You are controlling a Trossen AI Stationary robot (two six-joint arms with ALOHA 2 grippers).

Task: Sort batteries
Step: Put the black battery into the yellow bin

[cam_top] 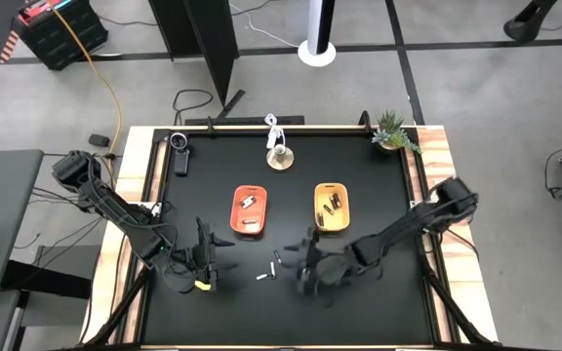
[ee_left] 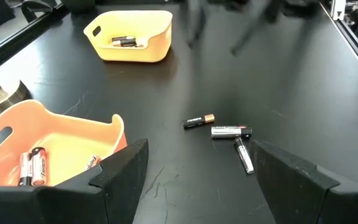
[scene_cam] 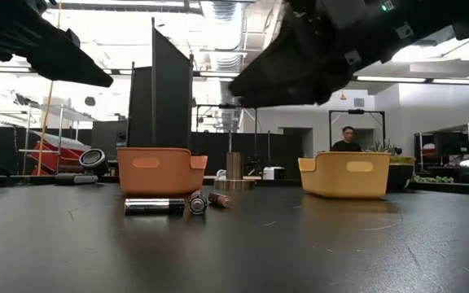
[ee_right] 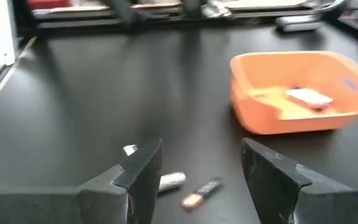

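Left arm: bent low over the near left of the black table (cam_top: 359, 302), its left gripper (cam_top: 203, 255) hovering well back from the front edge with fingers (ee_left: 123, 171) spread wide and nothing between them.
Right arm: reaching in from the right edge, elbow raised, its right gripper (cam_top: 308, 265) low near the table's middle front, fingers (ee_right: 138, 168) parted wide and empty.
Loose batteries: three lie on the bare table between the two grippers, a dark one with a coppery end (ee_left: 199, 121), a silvery one with a red mark (ee_left: 231, 131) just beside it, and a silvery one (ee_left: 245, 155) angled off that one's end.
Orange tray (cam_top: 249, 211): farther back, left of centre, with a few red-marked cells (ee_left: 31, 168) inside.
Yellow tray (cam_top: 332, 208): level with it on the right, well apart, holding dark cells (ee_left: 124, 42).
Beyond the table: a person (scene_cam: 347, 140) stands far off in the room.
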